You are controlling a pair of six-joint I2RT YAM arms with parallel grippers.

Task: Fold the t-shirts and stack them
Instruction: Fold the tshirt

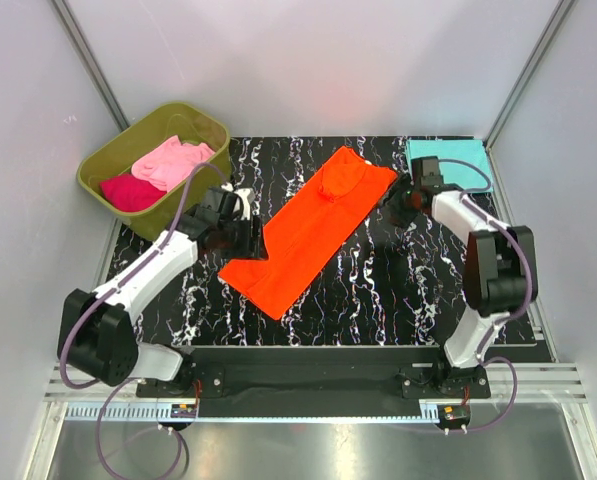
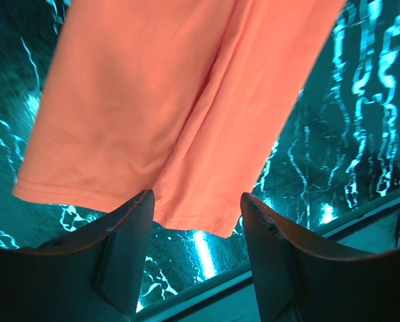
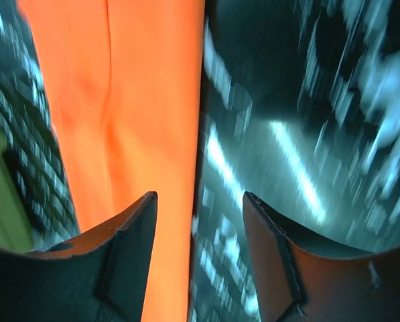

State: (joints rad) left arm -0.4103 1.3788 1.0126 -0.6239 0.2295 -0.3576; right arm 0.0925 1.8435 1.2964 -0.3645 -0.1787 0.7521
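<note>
The orange t-shirt (image 1: 310, 228) lies folded into a long diagonal strip on the black marbled table (image 1: 398, 290). My left gripper (image 1: 250, 235) is open and empty at the strip's near-left end; in the left wrist view the hem (image 2: 186, 221) lies just beyond its fingers (image 2: 129, 241). My right gripper (image 1: 390, 207) is open and empty at the strip's far-right edge; the right wrist view shows the orange cloth (image 3: 139, 134) under the left finger. A folded teal t-shirt (image 1: 450, 160) lies at the back right. The light pink (image 1: 173, 160) and magenta (image 1: 130, 190) t-shirts lie in the tub.
The olive-green tub (image 1: 113, 160) stands at the back left corner of the table. White walls and metal frame posts surround the table. The arm bases sit on a rail (image 1: 308, 365) at the near edge.
</note>
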